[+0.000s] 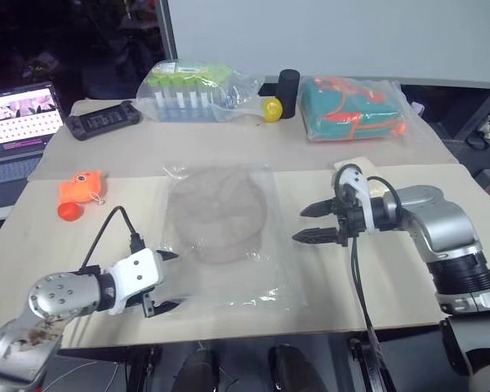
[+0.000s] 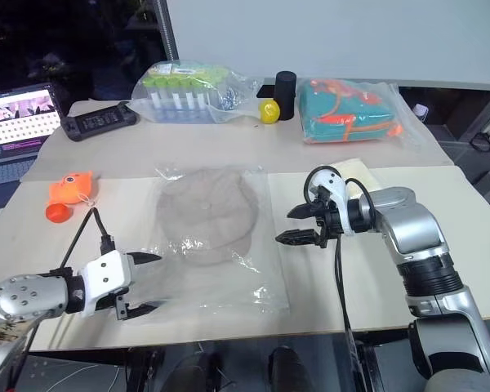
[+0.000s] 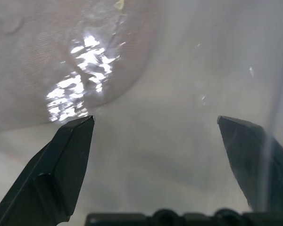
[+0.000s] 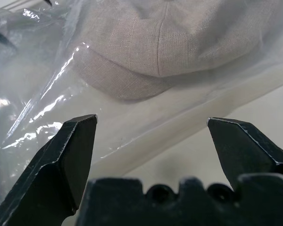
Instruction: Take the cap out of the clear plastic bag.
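Cap point(image 1: 216, 214) lies mid-frame, sealed inside the clear plastic bag point(image 1: 253, 282) flat on the surface point(image 1: 408, 278). Left gripper point(image 1: 165, 282), spread wide and empty, sits at the bag's lower-left corner; right gripper point(image 1: 313, 224), equally wide, waits just off the right edge. The right wrist view reveals the brim facing that gripper.

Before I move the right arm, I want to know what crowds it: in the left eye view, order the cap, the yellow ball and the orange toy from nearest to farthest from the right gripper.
From the right gripper:
1. The cap, inside the clear plastic bag, just to its left.
2. The yellow ball, at the table's far side.
3. The orange toy, far across on the left.
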Controlling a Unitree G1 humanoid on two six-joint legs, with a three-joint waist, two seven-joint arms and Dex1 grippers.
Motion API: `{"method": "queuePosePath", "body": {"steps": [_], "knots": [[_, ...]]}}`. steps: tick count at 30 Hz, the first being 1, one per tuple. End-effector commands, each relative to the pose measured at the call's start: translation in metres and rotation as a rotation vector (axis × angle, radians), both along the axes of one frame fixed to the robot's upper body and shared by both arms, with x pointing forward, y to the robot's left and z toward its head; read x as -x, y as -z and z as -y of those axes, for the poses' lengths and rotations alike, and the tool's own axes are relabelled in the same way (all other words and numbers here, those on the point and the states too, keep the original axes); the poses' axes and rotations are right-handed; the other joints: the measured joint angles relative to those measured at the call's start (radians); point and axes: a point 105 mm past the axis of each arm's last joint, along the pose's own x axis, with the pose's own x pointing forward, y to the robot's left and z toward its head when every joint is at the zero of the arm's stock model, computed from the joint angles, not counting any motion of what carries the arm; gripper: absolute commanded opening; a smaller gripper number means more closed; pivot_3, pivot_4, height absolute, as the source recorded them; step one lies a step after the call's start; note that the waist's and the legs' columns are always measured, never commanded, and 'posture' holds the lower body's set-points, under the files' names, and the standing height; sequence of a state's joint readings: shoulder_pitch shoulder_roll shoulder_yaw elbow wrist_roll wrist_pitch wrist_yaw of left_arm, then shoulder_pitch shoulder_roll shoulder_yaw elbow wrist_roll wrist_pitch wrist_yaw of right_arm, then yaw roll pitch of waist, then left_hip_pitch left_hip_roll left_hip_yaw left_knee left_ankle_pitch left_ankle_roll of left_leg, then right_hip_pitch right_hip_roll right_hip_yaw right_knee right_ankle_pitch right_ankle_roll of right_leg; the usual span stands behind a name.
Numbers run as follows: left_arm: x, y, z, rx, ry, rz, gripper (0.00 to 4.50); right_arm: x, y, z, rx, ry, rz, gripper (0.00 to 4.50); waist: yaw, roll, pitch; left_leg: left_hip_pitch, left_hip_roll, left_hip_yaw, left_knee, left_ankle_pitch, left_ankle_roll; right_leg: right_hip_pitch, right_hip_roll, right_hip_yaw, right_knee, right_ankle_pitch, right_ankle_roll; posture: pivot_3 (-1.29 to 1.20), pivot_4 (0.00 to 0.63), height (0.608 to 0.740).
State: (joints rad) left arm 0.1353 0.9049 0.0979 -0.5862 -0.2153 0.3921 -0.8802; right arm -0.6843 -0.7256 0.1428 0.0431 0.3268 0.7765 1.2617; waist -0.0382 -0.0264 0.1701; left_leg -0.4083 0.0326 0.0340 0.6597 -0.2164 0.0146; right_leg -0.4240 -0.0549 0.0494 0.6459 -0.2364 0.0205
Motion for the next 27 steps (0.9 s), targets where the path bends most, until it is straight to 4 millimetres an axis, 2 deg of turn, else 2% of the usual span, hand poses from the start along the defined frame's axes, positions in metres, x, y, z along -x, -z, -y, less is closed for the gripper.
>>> {"method": "queuePosePath", "body": {"steps": [1, 3, 7, 10, 14, 19, 27], "knots": [[-0.012, -0.014, 0.006, 0.013, -0.022, 0.106, 4.08, 0.008, -0.012, 0.003, -0.019, -0.002, 0.027, 4.5, 0.003, 0.0, 0.0, 0.0, 0.0, 0.0, 0.0, 0.0, 0.0, 0.0, 0.0, 0.0, 0.0, 0.0, 0.0, 0.0, 0.15, 0.74], [-0.013, -0.014, 0.012, 0.021, -0.011, 0.104, 3.72, 0.011, -0.013, 0.004, -0.02, 0.001, 0.025, 4.5, 0.006, 0.0, 0.0, 0.0, 0.0, 0.0, 0.0, 0.0, 0.0, 0.001, 0.0, 0.0, 0.0, 0.0, 0.0, 0.0, 0.15, 0.74], [-0.023, -0.016, 0.028, 0.05, 0.01, 0.119, 2.24, 0.018, -0.017, 0.006, -0.026, 0.013, 0.025, 4.5, 0.013, 0.0, 0.0, 0.0, -0.001, 0.0, 0.0, 0.0, 0.0, 0.0, 0.0, 0.0, 0.0, 0.0, 0.001, 0.0, 0.15, 0.74], [-0.03, -0.02, 0.045, 0.078, 0.041, 0.147, 1.41, 0.025, -0.016, 0.008, -0.03, 0.028, 0.014, 4.5, 0.02, -0.001, 0.0, 0.0, -0.001, -0.001, 0.001, 0.0, 0.0, 0.001, 0.001, 0.0, 0.0, 0.0, 0.001, 0.0, 0.15, 0.74], [-0.043, -0.03, 0.061, 0.091, 0.068, 0.2, 0.04, 0.037, -0.016, 0.01, -0.057, 0.05, -0.012, 4.5, 0.026, -0.001, 0.0, -0.001, -0.002, -0.001, 0.001, 0.0, 0.0, 0.001, 0.001, 0.0, 0.0, 0.0, 0.001, 0.0, 0.15, 0.74], [-0.075, -0.051, 0.085, 0.125, 0.064, 0.298, 0.04, 0.057, -0.03, 0.015, -0.153, 0.093, -0.04, 4.5, 0.037, -0.002, 0.0, -0.002, -0.003, -0.003, 0.002, 0.0, 0.0, 0.002, 0.001, -0.001, 0.0, 0.001, 0.002, 0.0, 0.15, 0.74], [-0.108, -0.056, 0.107, 0.121, 0.109, 0.327, 0.04, 0.075, -0.078, 0.039, -0.336, 0.224, 0.023, 4.5, 0.033, -0.002, 0.0, -0.003, -0.003, -0.004, 0.003, 0.0, 0.0, 0.002, 0.001, -0.001, 0.0, 0.001, 0.003, 0.0, 0.15, 0.74]]}}
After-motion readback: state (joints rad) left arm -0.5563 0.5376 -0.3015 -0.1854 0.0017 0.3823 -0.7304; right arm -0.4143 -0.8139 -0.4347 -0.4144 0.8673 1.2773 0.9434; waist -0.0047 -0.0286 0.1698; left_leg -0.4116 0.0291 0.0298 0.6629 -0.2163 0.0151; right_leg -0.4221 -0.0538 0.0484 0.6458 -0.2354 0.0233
